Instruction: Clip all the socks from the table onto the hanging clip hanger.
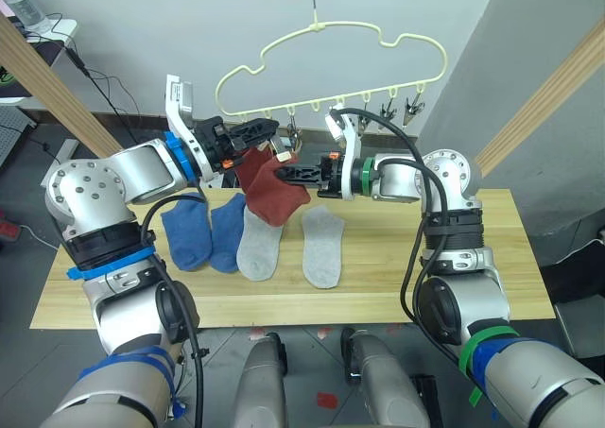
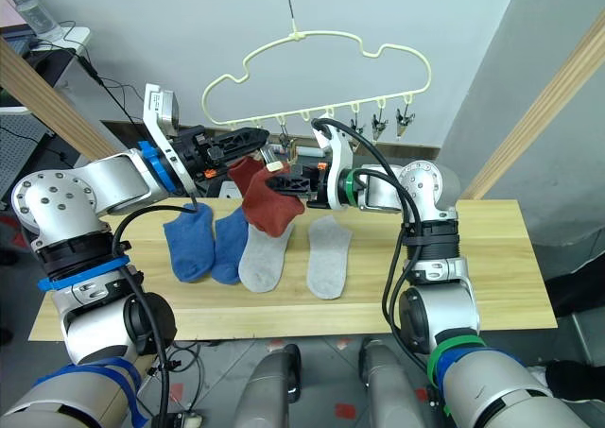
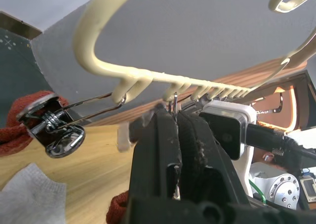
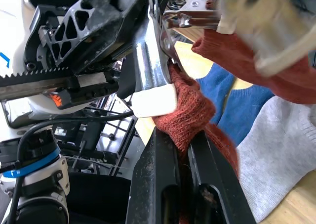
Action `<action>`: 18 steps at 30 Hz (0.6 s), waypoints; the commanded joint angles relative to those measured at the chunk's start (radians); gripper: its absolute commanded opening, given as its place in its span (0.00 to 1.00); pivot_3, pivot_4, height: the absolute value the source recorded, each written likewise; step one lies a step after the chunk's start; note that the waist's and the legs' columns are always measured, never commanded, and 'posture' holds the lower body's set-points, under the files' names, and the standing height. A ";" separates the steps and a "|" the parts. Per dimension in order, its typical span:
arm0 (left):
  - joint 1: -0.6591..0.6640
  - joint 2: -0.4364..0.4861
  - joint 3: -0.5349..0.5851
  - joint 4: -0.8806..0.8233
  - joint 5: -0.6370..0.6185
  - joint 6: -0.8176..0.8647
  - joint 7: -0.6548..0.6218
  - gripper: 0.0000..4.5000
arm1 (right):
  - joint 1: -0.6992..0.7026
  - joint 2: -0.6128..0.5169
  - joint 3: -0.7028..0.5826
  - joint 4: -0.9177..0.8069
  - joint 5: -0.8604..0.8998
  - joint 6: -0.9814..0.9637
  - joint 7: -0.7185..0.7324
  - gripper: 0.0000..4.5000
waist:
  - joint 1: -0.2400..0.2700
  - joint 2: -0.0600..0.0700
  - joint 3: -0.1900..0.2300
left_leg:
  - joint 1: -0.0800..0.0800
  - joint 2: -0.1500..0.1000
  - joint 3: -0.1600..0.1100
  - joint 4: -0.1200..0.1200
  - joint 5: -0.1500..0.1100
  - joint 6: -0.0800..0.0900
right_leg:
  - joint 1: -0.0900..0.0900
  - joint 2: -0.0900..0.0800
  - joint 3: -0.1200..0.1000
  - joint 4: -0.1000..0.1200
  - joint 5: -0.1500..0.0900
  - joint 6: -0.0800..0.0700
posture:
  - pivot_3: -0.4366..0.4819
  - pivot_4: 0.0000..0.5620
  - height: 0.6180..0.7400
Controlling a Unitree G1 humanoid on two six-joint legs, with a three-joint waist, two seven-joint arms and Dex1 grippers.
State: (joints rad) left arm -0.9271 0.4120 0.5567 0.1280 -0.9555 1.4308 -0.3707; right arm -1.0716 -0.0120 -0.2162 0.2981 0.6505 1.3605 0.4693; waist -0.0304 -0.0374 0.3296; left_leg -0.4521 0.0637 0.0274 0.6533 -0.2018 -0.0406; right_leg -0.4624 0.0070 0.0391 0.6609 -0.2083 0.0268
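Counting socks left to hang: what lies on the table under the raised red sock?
Two blue socks and two light grey socks lie there; the held rust-red sock covers one grey sock's top.

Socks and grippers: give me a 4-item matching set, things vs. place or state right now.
Things:
1. red sock
2. blue socks
3. left gripper
4. right-end clips

States:
A. lying flat on the table
B. hanging free on the hanger
C. held up in the right gripper below the clips
D. shut on a clip

Pairs: 1-C, 2-A, 3-D, 4-B
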 commanded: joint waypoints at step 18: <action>0.243 0.148 -0.130 -0.352 0.072 -0.275 -0.040 1.00 | 0.110 -0.093 0.200 -0.148 -0.063 -0.279 0.093 0.74 | 0.009 0.000 0.000 | -0.002 -0.001 0.004 -0.009 0.000 -0.001 | -0.008 -0.001 0.002 -0.001 0.003 -0.005 | 0.54 0.56 1.00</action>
State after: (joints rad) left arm -0.6897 0.5474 0.4488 -0.1574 -0.9133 1.2277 -0.4023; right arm -0.9686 -0.0900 -0.0437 0.2210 0.5961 1.1096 0.5333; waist -0.0217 -0.0374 0.3296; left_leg -0.4549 0.0628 0.0311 0.6442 -0.2015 -0.0411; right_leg -0.4711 0.0053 0.0409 0.6602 -0.2056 0.0220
